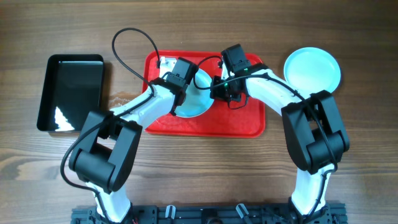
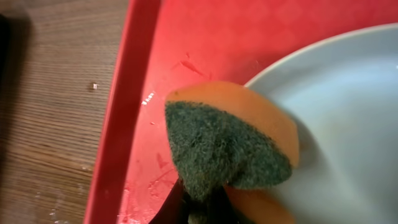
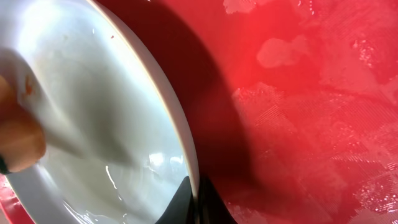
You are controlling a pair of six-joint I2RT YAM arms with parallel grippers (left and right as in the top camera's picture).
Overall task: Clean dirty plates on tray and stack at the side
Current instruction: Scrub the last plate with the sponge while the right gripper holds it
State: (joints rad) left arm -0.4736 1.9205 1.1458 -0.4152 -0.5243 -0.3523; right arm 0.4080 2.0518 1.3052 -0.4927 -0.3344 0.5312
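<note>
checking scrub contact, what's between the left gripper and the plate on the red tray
An orange sponge with a green scouring face, held by the left gripper; shown in left wrist view.

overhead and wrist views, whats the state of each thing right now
left claw, shut on the sponge
right claw, shut on the tray plate at its rim
sponge, folded, green side up, at the tray plate's edge
tray plate, wet, small orange smear showing
tray, wet and streaked
side plate, flat, right of the tray, looks clean
black tray, flat, left of the tray
</note>
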